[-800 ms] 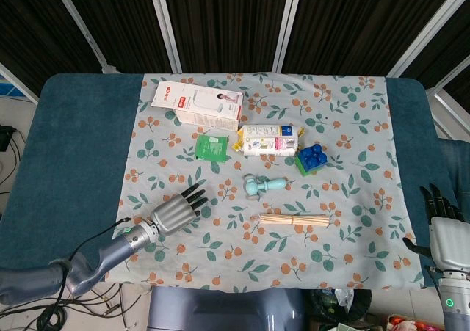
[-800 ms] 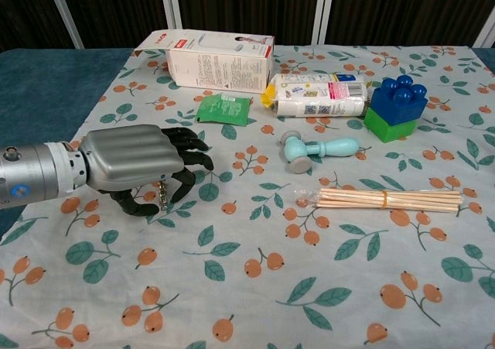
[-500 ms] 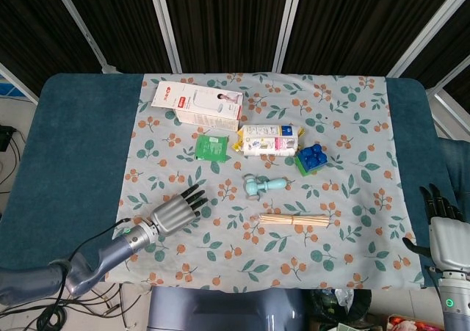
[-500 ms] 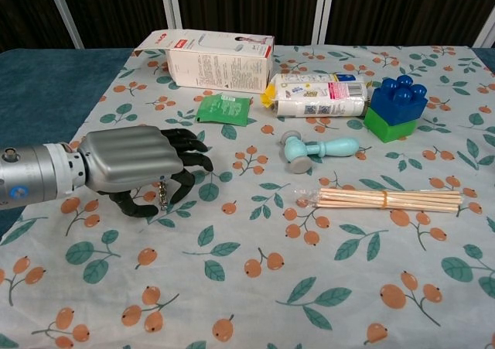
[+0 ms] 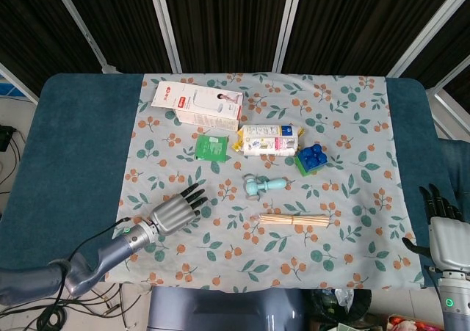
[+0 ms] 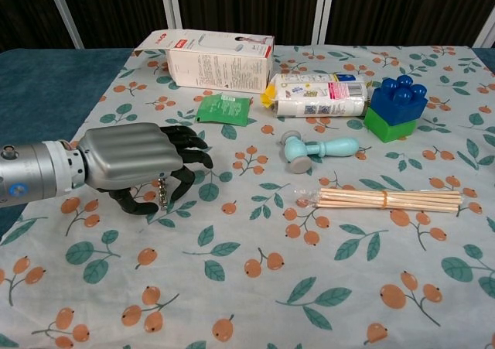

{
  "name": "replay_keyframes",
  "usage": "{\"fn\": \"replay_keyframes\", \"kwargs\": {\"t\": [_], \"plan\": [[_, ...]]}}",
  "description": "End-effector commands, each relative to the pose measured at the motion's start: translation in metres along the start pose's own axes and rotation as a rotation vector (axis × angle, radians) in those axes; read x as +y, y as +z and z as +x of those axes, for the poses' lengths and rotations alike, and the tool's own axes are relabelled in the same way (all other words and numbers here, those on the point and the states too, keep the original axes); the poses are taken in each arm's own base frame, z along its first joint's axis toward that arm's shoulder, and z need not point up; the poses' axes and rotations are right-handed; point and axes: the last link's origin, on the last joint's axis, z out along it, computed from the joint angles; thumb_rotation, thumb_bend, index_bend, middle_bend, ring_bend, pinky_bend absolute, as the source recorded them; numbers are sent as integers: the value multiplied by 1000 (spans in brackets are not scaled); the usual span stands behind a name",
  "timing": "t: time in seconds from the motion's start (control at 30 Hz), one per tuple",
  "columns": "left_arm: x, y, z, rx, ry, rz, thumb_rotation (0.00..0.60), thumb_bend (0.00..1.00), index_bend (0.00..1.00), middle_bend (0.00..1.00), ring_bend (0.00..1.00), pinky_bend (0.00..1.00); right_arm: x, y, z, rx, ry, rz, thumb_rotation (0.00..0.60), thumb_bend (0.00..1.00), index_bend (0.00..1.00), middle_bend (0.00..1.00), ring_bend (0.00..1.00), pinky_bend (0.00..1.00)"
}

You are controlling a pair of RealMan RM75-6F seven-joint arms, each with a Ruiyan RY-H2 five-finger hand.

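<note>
My left hand [image 5: 175, 212] hovers low over the floral cloth at the front left, palm down, fingers [image 6: 188, 149] apart and slightly curled, holding nothing. Nearest to it is a small beaded metal chain, between its thumb and fingers; then come a green sachet [image 6: 223, 108] further back and a teal toy mallet [image 6: 317, 149] to its right. My right hand [image 5: 443, 228] shows only in the head view, off the cloth's front right corner, fingers straight and apart, empty. A bundle of wooden sticks [image 5: 294, 220] lies between the two hands.
A white carton [image 5: 198, 105] lies at the back left, a tissue pack [image 5: 269, 140] and a blue-and-green block [image 5: 311, 158] behind the mallet. The floral cloth [image 5: 352, 125] covers a blue table [image 5: 81, 140], whose edges flank it.
</note>
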Motion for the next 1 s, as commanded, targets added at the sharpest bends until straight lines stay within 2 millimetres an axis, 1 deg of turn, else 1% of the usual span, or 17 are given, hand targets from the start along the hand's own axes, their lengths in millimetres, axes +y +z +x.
{"fn": "replay_keyframes", "kwargs": {"t": [0.03,0.37,0.67,1.0], "plan": [[1,0,0,2,-1,-2,600,291,498,113,0,0,0,0,0,0,0,-1,600,0,56,16,153,216],[2,2,-3,-4,5,-1,600,292,508,114,0,0,0,0,0,-1,3,-2,600,0,56,16,153,217],[3,4,-5,-9,6,-5,600,338,519,116,0,0,0,0,0,-1,4,-3,600,0,55,16,153,216],[4,4,-5,-8,10,-5,600,338,526,120,0,0,0,0,0,-3,0,-5,600,0,56,15,153,217]]}}
